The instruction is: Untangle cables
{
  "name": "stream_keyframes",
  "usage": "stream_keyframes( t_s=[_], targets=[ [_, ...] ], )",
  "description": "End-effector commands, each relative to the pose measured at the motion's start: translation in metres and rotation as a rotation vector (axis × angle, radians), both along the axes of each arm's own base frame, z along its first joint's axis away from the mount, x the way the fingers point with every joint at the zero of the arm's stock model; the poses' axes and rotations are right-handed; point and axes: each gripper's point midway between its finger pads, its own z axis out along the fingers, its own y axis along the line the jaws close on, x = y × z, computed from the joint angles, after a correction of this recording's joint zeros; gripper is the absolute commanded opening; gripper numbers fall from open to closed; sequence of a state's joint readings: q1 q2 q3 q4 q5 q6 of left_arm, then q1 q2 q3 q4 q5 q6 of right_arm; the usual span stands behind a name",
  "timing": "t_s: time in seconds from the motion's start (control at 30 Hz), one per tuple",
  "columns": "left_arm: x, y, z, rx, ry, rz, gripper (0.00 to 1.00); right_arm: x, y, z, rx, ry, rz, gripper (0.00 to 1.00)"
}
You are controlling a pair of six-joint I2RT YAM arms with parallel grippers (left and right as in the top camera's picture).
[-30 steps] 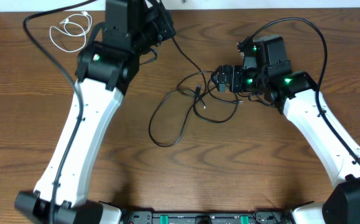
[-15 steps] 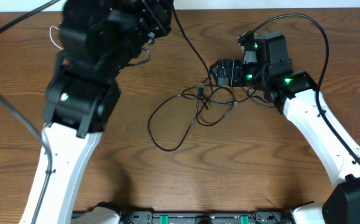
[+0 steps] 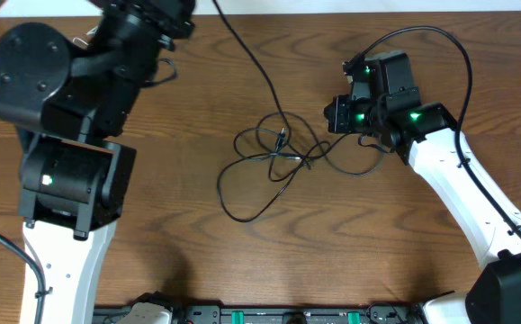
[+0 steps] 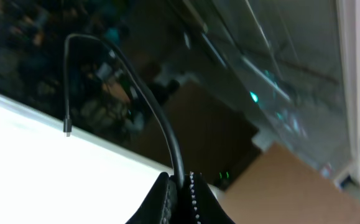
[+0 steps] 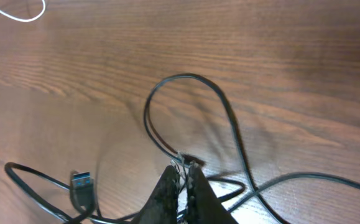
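Note:
Several thin black cables [image 3: 282, 148] lie tangled in loops on the wooden table. One black cable [image 3: 251, 63] runs taut from the tangle up past the top edge. In the left wrist view my left gripper [image 4: 181, 180] is shut on that black cable [image 4: 161, 121], raised high, and the cord's plug end [image 4: 68, 127] hangs free. My right gripper [image 3: 330, 115] sits at the tangle's right side. Its fingertips [image 5: 183, 167] are shut on a thin black cable loop [image 5: 186, 81] above the table top. A blue USB plug [image 5: 82, 182] lies left of them. The white cable [image 5: 18, 12] lies apart, far off.
The raised left arm [image 3: 71, 135] fills the left of the overhead view and hides the table's back left corner. The right arm's own thick lead [image 3: 440, 40] arcs over its wrist. Bare wooden table [image 3: 269, 261] lies in front of the tangle.
The left arm has risen and swung left, pulling its black cable taut. The right gripper has gone from open to shut on a cable; the tangle has shifted.

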State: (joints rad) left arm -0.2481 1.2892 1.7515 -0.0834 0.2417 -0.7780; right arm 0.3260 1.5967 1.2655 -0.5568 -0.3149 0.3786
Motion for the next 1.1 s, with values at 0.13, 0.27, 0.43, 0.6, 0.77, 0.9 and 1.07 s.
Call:
stream_keyframes(
  t_s=[0.13,0.27,0.43,0.6,0.77,0.9,1.07],
  targets=[
    [-0.011,0.039,0.045,-0.213,-0.111,0.068,0.07,-0.013,0.016,-0.002,0.043,0.036,0.07,0.09],
    [-0.02,0.041,0.062,-0.268,-0.175,0.042,0.07,-0.023,0.031,-0.004,0.035,0.039,0.119,0.12],
    [-0.022,0.043,0.066,-0.276,-0.192,0.045,0.07,-0.041,0.06,-0.004,0.013,0.009,0.239,0.05],
    [-0.023,0.043,0.068,-0.279,-0.203,0.045,0.07,-0.055,0.081,-0.009,-0.036,-0.018,0.316,0.35],
    [-0.008,0.04,0.047,-0.253,-0.11,0.059,0.08,-0.061,0.098,-0.017,-0.044,-0.027,0.373,0.67],
    [-0.001,0.039,0.041,-0.256,-0.089,0.059,0.07,-0.069,0.111,-0.029,-0.063,-0.049,0.485,0.76],
    [-0.003,0.039,0.043,-0.26,-0.097,0.054,0.07,-0.064,0.13,-0.044,-0.055,-0.071,0.525,0.79]
  ],
)
